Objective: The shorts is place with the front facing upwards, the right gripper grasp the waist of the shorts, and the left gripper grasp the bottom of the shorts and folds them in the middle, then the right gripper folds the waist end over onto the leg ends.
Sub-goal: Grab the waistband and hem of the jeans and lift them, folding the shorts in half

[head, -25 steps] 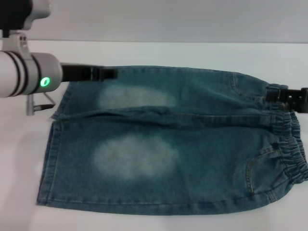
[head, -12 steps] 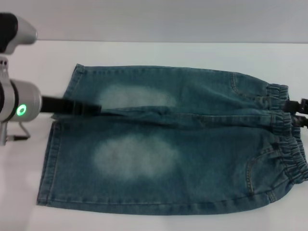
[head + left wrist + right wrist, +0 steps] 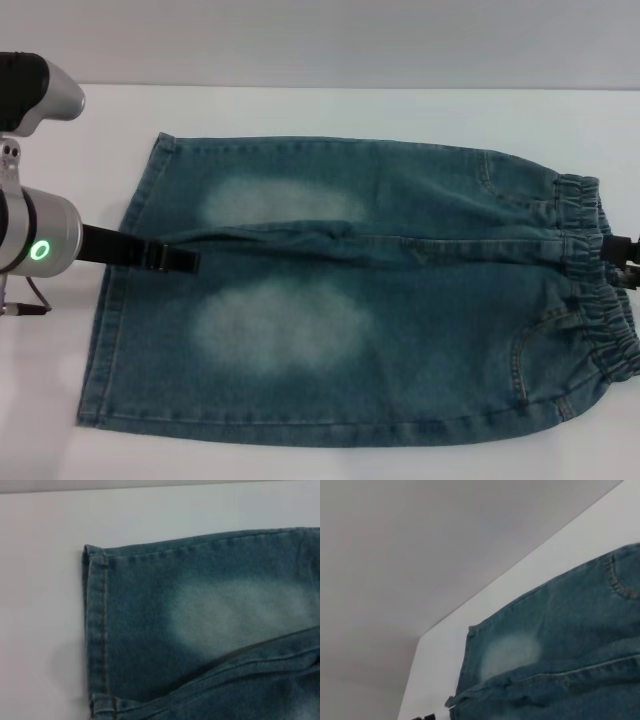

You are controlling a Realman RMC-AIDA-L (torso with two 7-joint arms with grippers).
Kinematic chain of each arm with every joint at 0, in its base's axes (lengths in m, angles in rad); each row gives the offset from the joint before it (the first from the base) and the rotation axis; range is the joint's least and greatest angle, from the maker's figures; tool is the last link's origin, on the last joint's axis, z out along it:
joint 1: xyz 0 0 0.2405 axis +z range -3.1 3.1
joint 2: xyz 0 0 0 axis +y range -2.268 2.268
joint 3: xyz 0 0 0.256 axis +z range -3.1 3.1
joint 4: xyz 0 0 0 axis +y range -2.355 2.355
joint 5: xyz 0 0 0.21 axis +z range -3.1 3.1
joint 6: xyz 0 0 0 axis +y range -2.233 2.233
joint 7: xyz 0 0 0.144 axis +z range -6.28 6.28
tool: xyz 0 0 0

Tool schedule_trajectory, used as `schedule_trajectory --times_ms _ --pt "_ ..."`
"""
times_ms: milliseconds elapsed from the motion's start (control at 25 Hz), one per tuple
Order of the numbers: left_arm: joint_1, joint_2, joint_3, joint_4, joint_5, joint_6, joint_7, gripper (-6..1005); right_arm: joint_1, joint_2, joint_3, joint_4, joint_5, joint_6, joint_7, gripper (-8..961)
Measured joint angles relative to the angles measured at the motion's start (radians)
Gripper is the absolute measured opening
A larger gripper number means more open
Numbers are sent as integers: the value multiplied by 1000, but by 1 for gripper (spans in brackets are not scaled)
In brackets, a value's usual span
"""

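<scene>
Left gripper [image 3: 178, 259] has dropped from the far hem corner toward the crotch seam over the last second; it now lies low over the bottom of the shorts [image 3: 112, 300], between the two legs. Its fingers are not closed on cloth; whether they are parted cannot be told. Right gripper [image 3: 622, 262] has slid nearer along the waist [image 3: 605, 290], showing only at the frame edge, grip unreadable. Shorts [image 3: 400, 330] lie flat, front up, on the white table [image 3: 300, 110], unfolded. Judgement: both arms lining up for the lengthwise fold. Nothing obstructs; a raised seam ridge [image 3: 300, 236] sits just ahead of the left gripper.
</scene>
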Motion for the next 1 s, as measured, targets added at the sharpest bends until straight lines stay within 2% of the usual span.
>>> schedule_trajectory --times_ms 160,320,400,440,600,760,1000 --pt "-1 1 0 0 4 -9 0 730 -2 -3 15 8 -2 1 11 776" --pt "-2 2 -6 8 16 -92 -27 721 -18 -3 66 4 -30 3 18 775" --pt "-2 2 -6 8 16 -92 -27 717 -32 -3 86 5 -40 2 19 775" --pt "-4 1 1 21 65 -162 -70 715 -37 -4 90 6 -43 3 20 775" --pt "-21 -2 10 25 126 -262 -115 707 -53 -4 94 11 -53 -1 13 775" --pt "-44 -1 58 31 196 -367 -194 699 -59 -5 97 7 -55 -4 12 776" --pt "-54 -3 107 27 209 -415 -243 687 -53 -11 97 4 -74 -3 10 776"
